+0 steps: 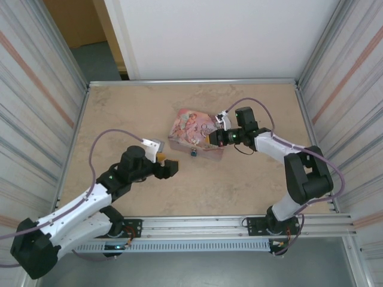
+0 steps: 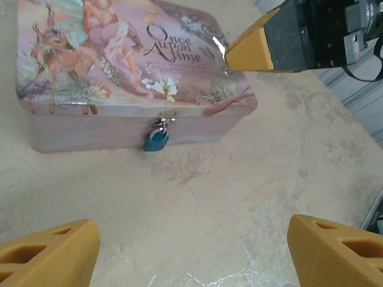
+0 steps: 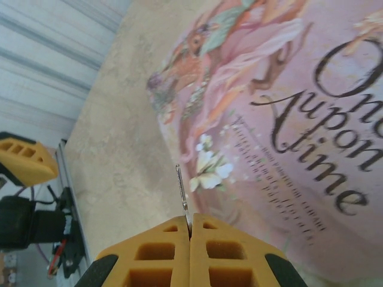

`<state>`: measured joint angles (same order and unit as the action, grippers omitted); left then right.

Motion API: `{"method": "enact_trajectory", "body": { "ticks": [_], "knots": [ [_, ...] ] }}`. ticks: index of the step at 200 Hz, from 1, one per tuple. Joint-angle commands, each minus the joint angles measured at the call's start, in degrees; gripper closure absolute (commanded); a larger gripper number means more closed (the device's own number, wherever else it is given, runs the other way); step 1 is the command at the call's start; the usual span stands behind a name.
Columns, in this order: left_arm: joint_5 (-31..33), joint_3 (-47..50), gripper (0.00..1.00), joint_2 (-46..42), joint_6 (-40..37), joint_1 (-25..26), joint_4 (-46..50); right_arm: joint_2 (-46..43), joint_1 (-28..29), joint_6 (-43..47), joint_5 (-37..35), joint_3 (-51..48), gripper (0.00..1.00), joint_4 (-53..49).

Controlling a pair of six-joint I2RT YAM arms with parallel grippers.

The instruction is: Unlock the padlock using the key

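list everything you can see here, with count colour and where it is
table: one, beige marbled, under everything
tin box: one, pink with an illustrated lid, middle of the table
padlock: one, blue-teal, hanging at the tin box's front latch
key: one, silver, thin blade sticking out of the right gripper, by the tin box's lid edge
side walls: two, grey ribbed, left and right of the table
mounting rail: one, silver, near edge
left gripper: one, yellow fingers, open, near-left of the tin box, facing the padlock
right gripper: one, yellow fingers, shut on the key, at the tin box's right end
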<state>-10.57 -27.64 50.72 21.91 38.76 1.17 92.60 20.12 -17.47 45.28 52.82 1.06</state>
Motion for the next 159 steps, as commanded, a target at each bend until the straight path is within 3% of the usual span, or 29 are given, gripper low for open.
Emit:
{"method": "enact_trajectory", "body": {
  "ticks": [1, 68, 159],
  "knots": [
    [0.9, 1.1, 0.18, 3.3, 1.6, 0.0, -6.5, 2.2, -0.9, -3.5, -1.3, 1.0, 1.00, 4.9],
    [-0.1, 0.0, 0.18, 13.7, 3.9, -0.1, -12.7, 7.2, -1.1, -3.9, -0.7, -0.1, 1.00, 5.6],
    [-0.9, -3.9, 0.22, 26.6, 5.8, -0.1, -18.1, 7.3, 0.3, -5.0, -0.5, -2.9, 1.00, 7.0]
  ]
}}
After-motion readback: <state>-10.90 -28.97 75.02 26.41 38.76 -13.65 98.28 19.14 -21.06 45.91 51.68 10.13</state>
